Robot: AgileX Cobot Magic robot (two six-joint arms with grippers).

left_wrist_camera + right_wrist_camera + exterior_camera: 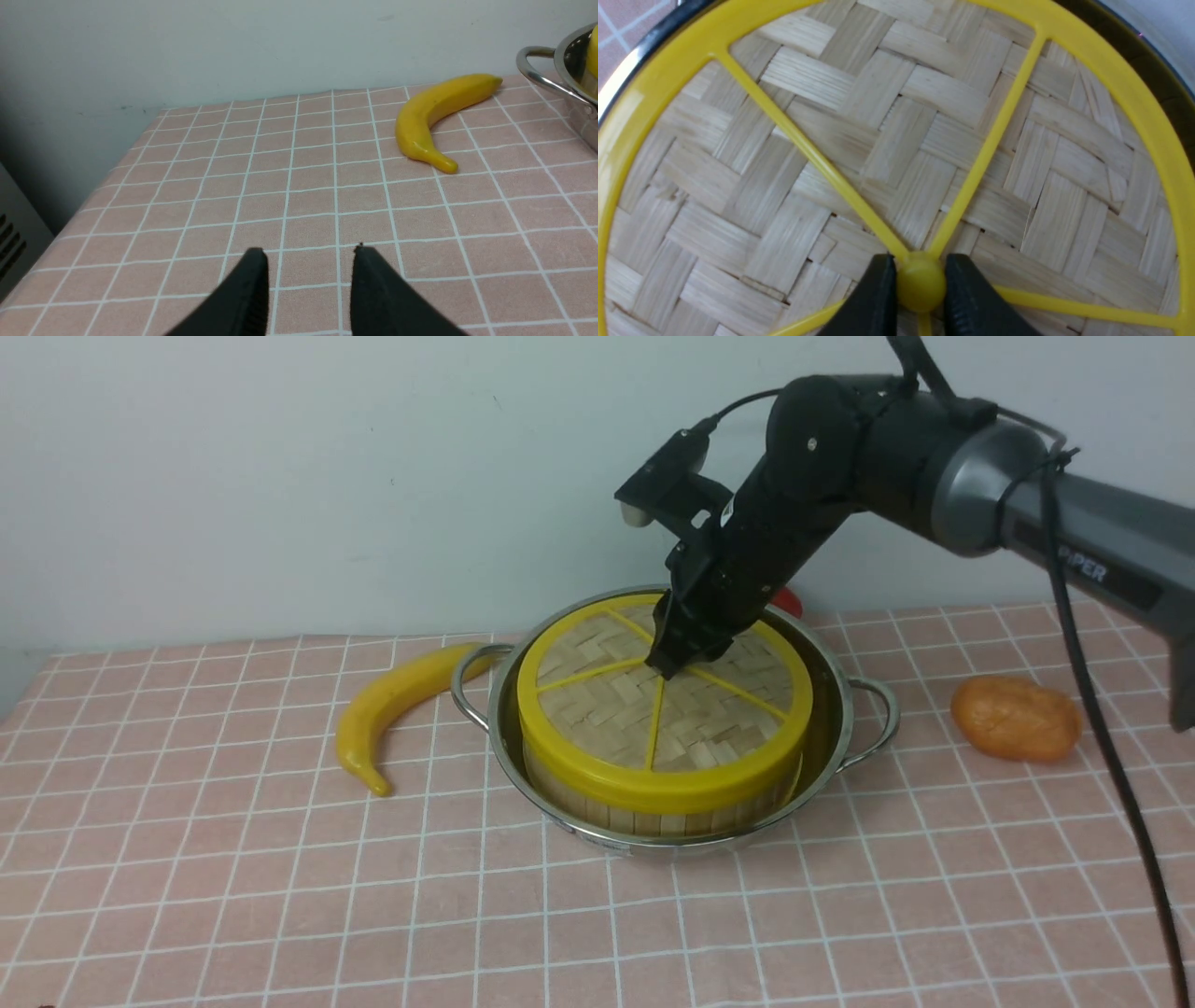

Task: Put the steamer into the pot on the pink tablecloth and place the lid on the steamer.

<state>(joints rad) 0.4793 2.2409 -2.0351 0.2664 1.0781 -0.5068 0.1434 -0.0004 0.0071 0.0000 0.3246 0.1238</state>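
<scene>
1. The pot [840, 747] is seen standing on the pink tablecloth [233, 896], near the middle of the front view.
2. The steamer [653, 812] is seated inside the pot, its slat sides showing above the steel rim.
3. The lid [597, 709] is laid flat on top of the steamer, yellow rim over yellow rim.
4. The right gripper [920, 284] is lowered onto the lid's centre; its fingers [878, 298] are closed narrowly on the yellow hub [920, 282], touching it on both sides.
5. The left gripper [310, 289] is held over bare tablecloth, its fingers parted with nothing between them.
6. A banana [392, 709] is found just beside the pot's left handle, and an orange lumpy item [1016, 717] lies well apart to the right.
</scene>
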